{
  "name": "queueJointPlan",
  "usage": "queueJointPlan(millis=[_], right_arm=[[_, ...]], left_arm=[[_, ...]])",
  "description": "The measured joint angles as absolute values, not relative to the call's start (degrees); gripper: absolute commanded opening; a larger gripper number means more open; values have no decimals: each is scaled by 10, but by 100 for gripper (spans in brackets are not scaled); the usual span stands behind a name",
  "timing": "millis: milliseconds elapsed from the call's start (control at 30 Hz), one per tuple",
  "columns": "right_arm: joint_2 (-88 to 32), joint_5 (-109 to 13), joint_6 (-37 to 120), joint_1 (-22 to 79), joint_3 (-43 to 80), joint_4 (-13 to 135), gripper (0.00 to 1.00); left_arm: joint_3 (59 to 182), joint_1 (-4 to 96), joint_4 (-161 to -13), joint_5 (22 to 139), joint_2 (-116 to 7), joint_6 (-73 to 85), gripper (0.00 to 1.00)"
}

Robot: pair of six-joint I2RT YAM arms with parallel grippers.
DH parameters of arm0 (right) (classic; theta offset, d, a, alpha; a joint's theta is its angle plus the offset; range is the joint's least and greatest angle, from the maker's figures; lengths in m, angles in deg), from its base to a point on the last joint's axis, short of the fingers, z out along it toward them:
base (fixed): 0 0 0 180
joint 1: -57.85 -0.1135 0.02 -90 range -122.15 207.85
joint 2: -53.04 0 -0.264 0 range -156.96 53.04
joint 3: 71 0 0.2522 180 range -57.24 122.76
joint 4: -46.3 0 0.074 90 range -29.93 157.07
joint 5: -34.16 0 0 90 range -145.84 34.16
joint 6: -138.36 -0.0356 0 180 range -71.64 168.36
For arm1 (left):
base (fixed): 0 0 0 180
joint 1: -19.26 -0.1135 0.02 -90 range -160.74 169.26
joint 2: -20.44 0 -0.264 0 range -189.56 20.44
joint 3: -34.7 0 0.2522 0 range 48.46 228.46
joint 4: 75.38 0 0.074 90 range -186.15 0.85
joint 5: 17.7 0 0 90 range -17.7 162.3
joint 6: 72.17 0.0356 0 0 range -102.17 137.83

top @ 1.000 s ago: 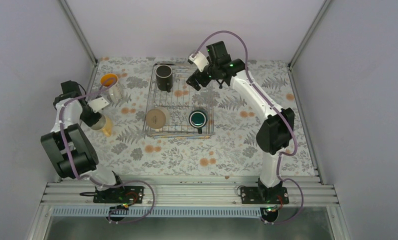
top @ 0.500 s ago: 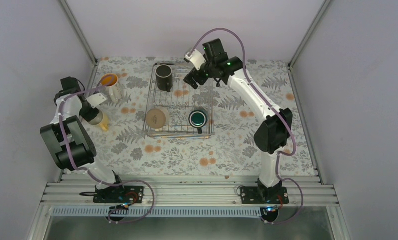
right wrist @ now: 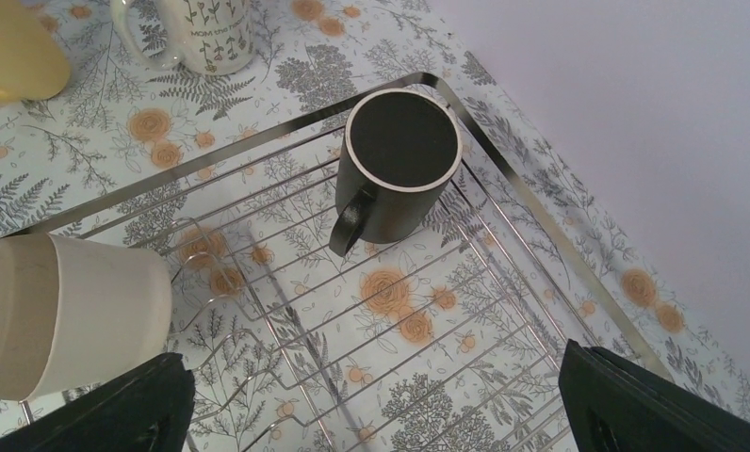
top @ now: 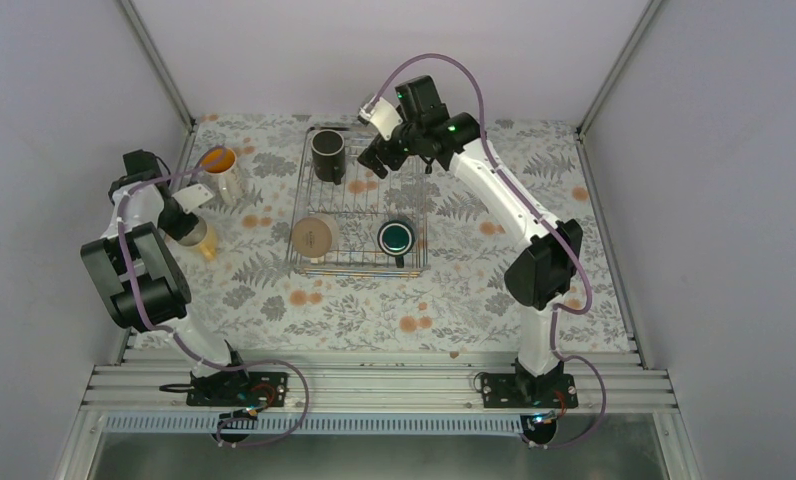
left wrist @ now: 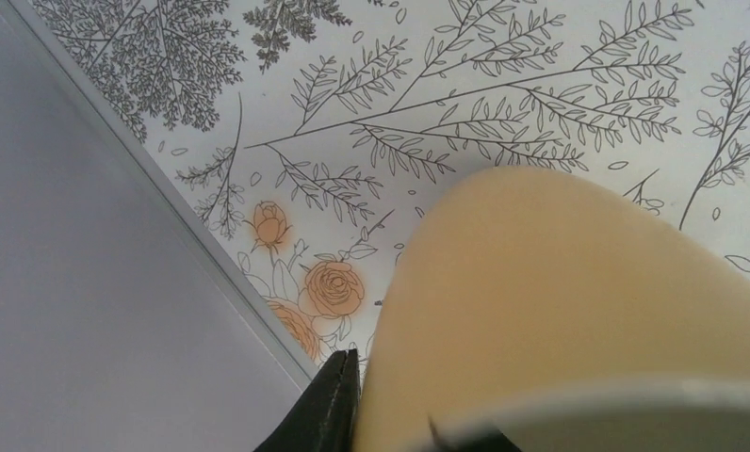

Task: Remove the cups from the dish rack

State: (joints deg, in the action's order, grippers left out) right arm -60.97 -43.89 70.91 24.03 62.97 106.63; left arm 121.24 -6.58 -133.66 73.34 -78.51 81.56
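Observation:
The silver wire dish rack (top: 362, 200) holds three cups: a black mug (top: 327, 155) upright at its back left, a cream mug (top: 312, 237) upside down at the front left, and a dark green mug (top: 397, 237) at the front right. My right gripper (top: 376, 160) hovers open over the rack's back, just right of the black mug (right wrist: 399, 165). My left gripper (top: 186, 225) is shut on the yellow-orange mug (top: 204, 242) near the left wall. One finger (left wrist: 335, 405) presses its wall (left wrist: 578, 301). A whitish patterned mug (top: 229, 180) stands left of the rack.
The left wall's base rail (left wrist: 164, 198) runs close beside the held mug. The whitish mug (right wrist: 206, 33) and the yellow mug (right wrist: 13, 47) sit on the floral cloth left of the rack's rim (right wrist: 258, 141). The back wall (right wrist: 635, 113) is just behind the rack.
My right gripper has moved left across the rack's back, closer to the black mug. My left gripper has carried the yellow-orange mug a little back.

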Motion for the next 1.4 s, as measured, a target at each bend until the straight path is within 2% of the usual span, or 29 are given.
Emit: queueJointPlan(millis=[100, 233, 467, 667, 733, 833, 867, 900, 933, 1100, 1400], right_arm=[[-610, -441, 709, 238, 630, 1069, 100], [-610, -442, 709, 238, 629, 1069, 100], [-610, -446, 709, 236, 628, 1069, 100], [-610, -449, 709, 229, 628, 1069, 100], [-610, -451, 709, 226, 628, 1070, 100], [-610, -451, 709, 223, 628, 1073, 100], [-610, -451, 709, 222, 628, 1074, 100], [-610, -451, 709, 221, 628, 1074, 100], [-610, -451, 709, 219, 628, 1074, 100], [-620, -466, 708, 207, 631, 1070, 100], [-715, -589, 711, 165, 658, 1020, 100]], left_arm=[[1216, -62, -1335, 732, -785, 816, 37], [1218, -53, -1330, 730, -783, 813, 49], [1218, -41, -1329, 729, -759, 812, 60], [1233, -37, -1332, 726, -730, 803, 65], [1241, -36, -1334, 726, -713, 801, 71], [1248, -32, -1331, 724, -675, 793, 82], [1249, -30, -1326, 723, -662, 788, 87], [1249, -28, -1321, 721, -647, 779, 98], [1249, -26, -1316, 719, -630, 768, 100], [1204, -18, -1239, 717, -524, 689, 100], [1081, -14, -1138, 755, -384, 583, 100]])
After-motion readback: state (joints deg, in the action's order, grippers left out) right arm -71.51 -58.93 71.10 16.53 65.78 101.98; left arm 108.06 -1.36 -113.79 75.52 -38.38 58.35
